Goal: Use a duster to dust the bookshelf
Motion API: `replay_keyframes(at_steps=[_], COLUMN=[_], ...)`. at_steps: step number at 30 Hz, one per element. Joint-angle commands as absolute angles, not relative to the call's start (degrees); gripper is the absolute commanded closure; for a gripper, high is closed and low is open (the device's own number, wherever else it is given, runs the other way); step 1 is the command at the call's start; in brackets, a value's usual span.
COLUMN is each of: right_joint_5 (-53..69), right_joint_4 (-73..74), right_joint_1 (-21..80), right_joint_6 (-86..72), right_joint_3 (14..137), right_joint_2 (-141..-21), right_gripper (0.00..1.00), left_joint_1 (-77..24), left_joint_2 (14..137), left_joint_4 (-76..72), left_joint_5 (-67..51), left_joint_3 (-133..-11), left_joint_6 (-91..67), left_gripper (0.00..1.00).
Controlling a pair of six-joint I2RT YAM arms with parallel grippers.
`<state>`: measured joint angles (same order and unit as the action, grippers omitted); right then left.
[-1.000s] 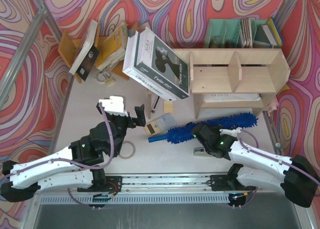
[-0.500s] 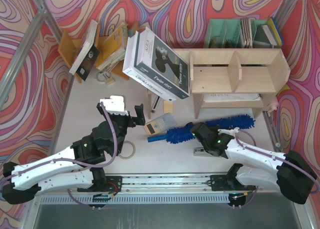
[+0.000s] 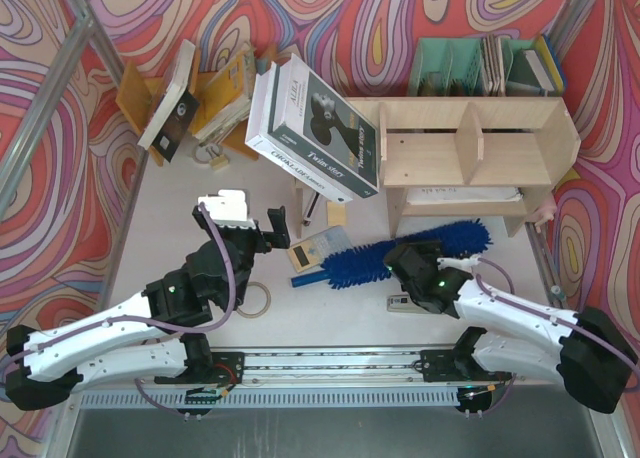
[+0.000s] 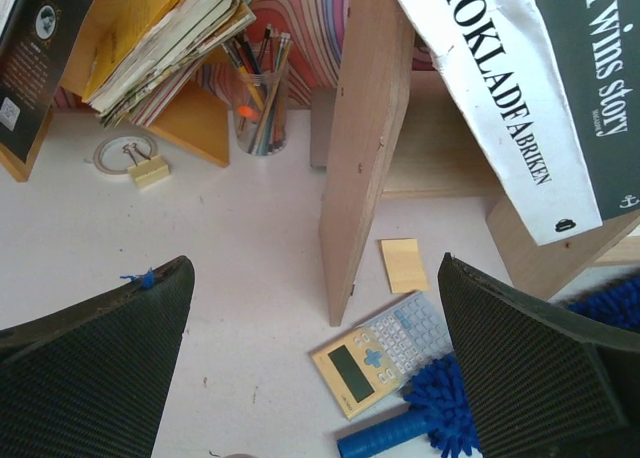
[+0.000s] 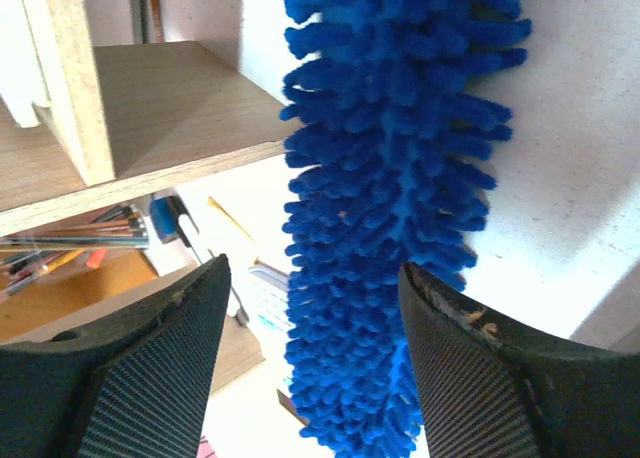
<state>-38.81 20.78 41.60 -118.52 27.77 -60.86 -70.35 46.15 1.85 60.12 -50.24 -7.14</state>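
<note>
The light plywood bookshelf (image 3: 470,148) stands at the back right; one of its uprights shows in the left wrist view (image 4: 365,128) and a shelf board shows in the right wrist view (image 5: 150,108). The blue fluffy duster (image 3: 350,263) lies on the table in front of it, handle end to the left. My right gripper (image 3: 405,256) is open and straddles the duster's middle; its strands (image 5: 390,178) fill the gap between the fingers (image 5: 315,268). My left gripper (image 3: 278,228) is open and empty (image 4: 315,263), above the table left of the duster's handle (image 4: 375,440).
A calculator (image 3: 318,246) lies beside the handle. A large white and black book (image 3: 315,128) leans on the shelf's left end. A tape ring (image 3: 255,300) lies near my left arm. A green file organizer (image 3: 480,66) and an orange book stand (image 3: 150,98) are at the back.
The duster has slid left and slightly toward the shelf, its far tip now further from the shelf's right leg. My right gripper opened and barely moved. The left arm is nearly still.
</note>
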Motion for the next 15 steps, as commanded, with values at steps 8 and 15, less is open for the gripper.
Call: replay_keyframes(at_steps=[8,15], right_joint_5=[-50.46,-57.21], right_joint_4=[23.46,7.41], right_joint_1=[41.30,41.33], right_joint_6=[-93.54,-56.69], right_joint_3=[32.97,29.04], right_joint_2=[-53.26,-49.16], right_gripper=[0.11,0.01], left_joint_1=[-67.41,-53.86], left_joint_2=[47.68,52.98], left_joint_4=[1.58,14.07], left_joint_5=[70.82,69.23], left_joint_3=[-49.61,-49.65], left_joint_6=[-9.72,-24.38], left_gripper=[0.01,0.01])
